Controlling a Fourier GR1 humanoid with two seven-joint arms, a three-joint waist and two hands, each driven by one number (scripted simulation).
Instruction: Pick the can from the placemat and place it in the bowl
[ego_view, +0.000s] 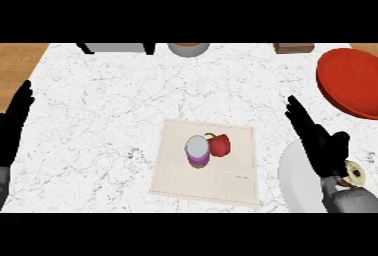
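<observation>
Right hand hovers with its fingers straight and spread, holding nothing, above the far rim of the white plate at the counter's right side. Over on the beige placemat stands the can (silver top, purple side), touching a red pepper just to its right, and well apart from the bowl. Left hand rests open at the left edge, fingers up, while a red bowl sits at the far right of the white marble counter.
</observation>
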